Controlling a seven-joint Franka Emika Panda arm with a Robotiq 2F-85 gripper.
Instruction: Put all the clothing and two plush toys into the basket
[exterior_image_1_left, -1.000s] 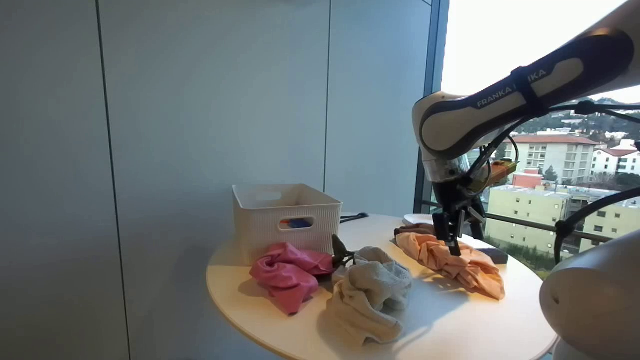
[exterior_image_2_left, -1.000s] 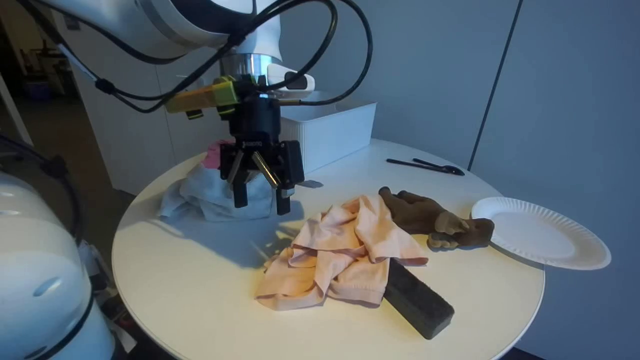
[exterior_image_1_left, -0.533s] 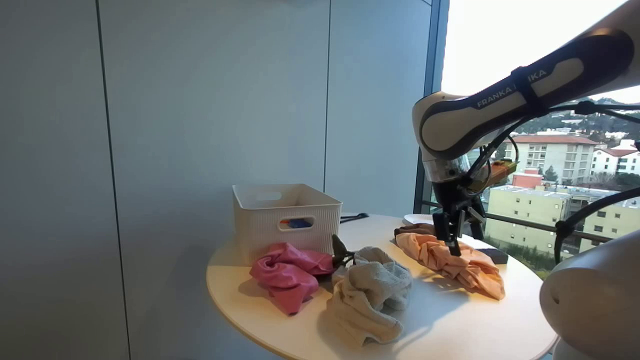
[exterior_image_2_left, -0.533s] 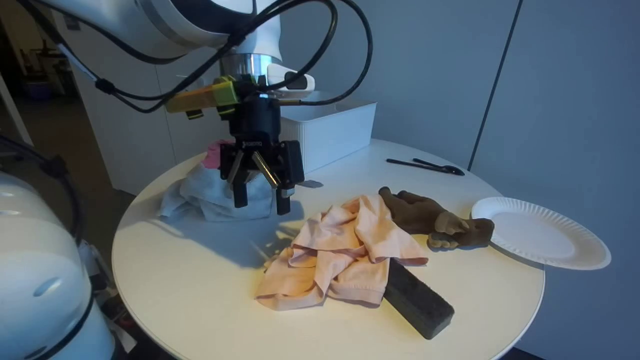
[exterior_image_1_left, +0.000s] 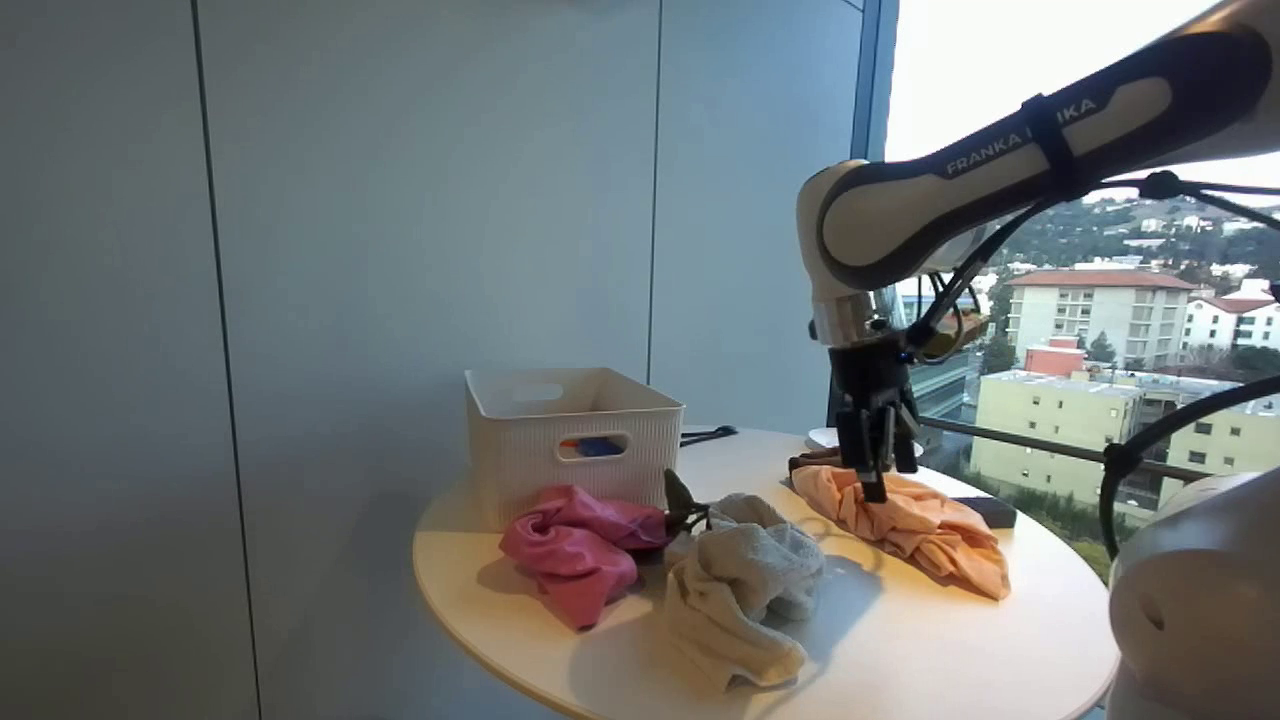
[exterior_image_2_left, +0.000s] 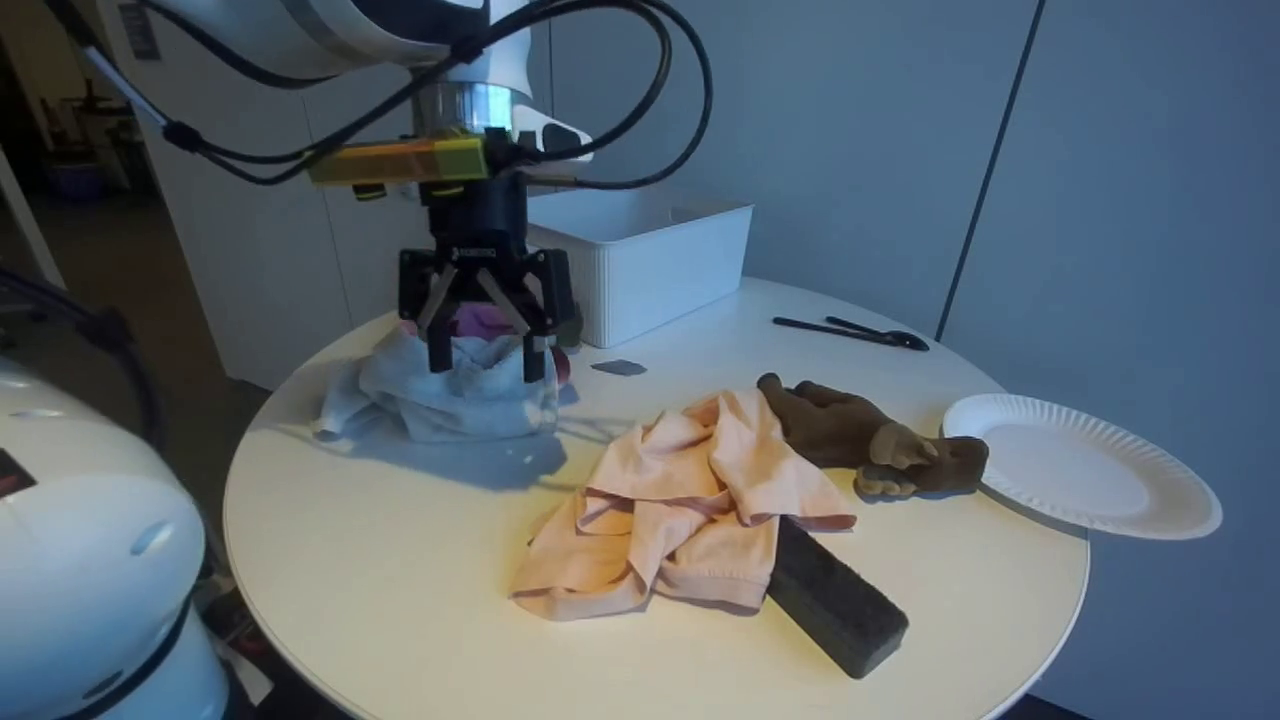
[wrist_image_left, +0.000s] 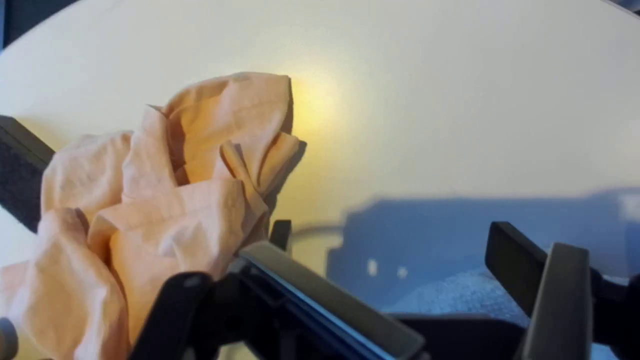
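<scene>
In both exterior views my gripper (exterior_image_1_left: 890, 477) hangs open with nothing between its fingers, above the table between the cream-beige garment (exterior_image_1_left: 745, 590) and the orange-tan garment (exterior_image_2_left: 680, 510). The wrist view has the orange-tan cloth (wrist_image_left: 170, 200) left of the jaws and shadowed cream-beige cloth (wrist_image_left: 460, 295) below. A bright pink garment (exterior_image_1_left: 570, 550) lies against the white basket (exterior_image_1_left: 510, 460). Between pink and cream-beige cloth peek a dark greenish leaf-shaped piece (exterior_image_1_left: 678, 497) and a red rounded part (exterior_image_2_left: 562, 366), mostly hidden; I cannot tell if these plush parts are one toy or two.
A brown soft plush-like figure (exterior_image_2_left: 830, 425) lies between the orange-tan cloth and a paper plate (exterior_image_2_left: 1090, 470) overhanging the edge. The cloth partly covers a dark oblong block (exterior_image_2_left: 840, 600). Black utensils (exterior_image_2_left: 850, 333) rest behind. Something blue (exterior_image_1_left: 597, 447) shows through the basket's handle hole.
My gripper has risen and shifted away from the orange-tan garment toward the cream-beige one, staying open. The red part has come into view behind it. The garments and basket have not moved.
</scene>
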